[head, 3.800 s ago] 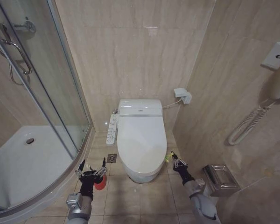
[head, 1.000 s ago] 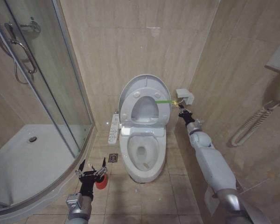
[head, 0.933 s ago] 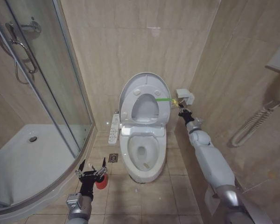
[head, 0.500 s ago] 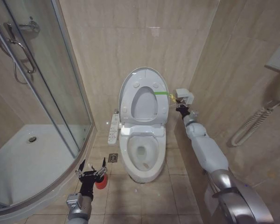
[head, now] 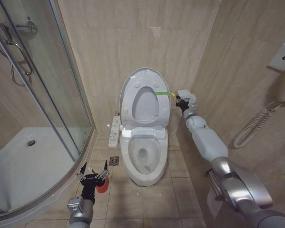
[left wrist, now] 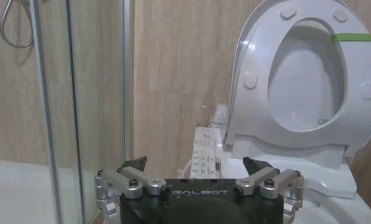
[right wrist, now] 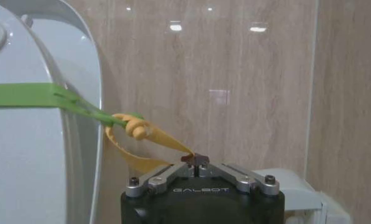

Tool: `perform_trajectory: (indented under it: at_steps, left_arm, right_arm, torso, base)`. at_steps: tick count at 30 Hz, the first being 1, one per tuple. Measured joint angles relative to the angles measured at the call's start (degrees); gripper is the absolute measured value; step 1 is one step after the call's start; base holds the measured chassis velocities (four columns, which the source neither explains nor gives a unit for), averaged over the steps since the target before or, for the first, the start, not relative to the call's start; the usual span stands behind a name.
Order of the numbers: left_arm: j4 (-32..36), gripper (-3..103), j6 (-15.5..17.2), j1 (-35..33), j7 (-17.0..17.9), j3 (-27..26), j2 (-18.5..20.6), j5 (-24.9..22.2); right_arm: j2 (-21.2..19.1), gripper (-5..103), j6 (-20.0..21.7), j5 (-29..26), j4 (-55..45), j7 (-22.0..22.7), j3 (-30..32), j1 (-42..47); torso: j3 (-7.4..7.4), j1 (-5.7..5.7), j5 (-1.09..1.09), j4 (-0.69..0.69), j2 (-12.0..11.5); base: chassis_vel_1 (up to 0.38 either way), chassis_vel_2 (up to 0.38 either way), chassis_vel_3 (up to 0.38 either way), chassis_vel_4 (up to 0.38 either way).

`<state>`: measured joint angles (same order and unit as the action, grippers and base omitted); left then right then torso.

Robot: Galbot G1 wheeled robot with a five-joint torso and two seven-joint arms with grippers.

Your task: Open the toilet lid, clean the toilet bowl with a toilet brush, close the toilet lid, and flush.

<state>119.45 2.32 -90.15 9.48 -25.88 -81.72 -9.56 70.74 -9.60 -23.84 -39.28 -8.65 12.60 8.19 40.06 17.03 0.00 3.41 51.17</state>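
Now our right gripper (head: 179,100) pinches the yellow loop (right wrist: 149,142) tied to the green band (head: 161,93), fingers closed on it beside the wall. Against half a second ago, the toilet lid (head: 143,97) and seat stand slightly more upright against the back wall. The toilet bowl (head: 143,158) lies open below. Our left gripper (head: 92,175) hovers low, jaws wide, over the red holder (head: 101,186).
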Motion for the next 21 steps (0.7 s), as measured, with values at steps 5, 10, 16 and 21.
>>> perform_trajectory:
  at_steps: [5,10,16,21]
  left_arm:
    - [0.00,100,0.00,0.00,0.00,0.00,0.00,0.00]
    - [0.00,100,0.00,0.00,0.00,0.00,0.00,0.00]
    - [0.00,100,0.00,0.00,0.00,0.00,0.00,0.00]
    - [0.00,100,0.00,0.00,0.00,0.00,0.00,0.00]
  right_arm:
    - [0.11,0,-0.35,0.39,2.68,0.34,-1.22,-2.07]
    - [0.47,0,-0.89,1.12,6.00,0.34,-1.69,-4.36]
    - [0.71,0,-1.08,1.26,7.30,0.51,-1.98,-5.44]
    - [0.39,0,-0.97,0.59,6.20,1.20,-2.65,-5.30]
  torso:
    - [0.00,0.00,0.00,-0.02,0.00]
    - [-0.01,-0.01,0.00,-0.02,0.00]
    - [-0.01,-0.01,0.00,-0.01,0.00]
    - [-0.01,-0.01,0.00,0.00,0.01]
  base:
    - [0.000,0.000,0.000,0.000]
    - [0.000,0.000,0.000,0.000]
    - [0.000,0.000,0.000,0.000]
    - [0.000,0.000,0.000,0.000]
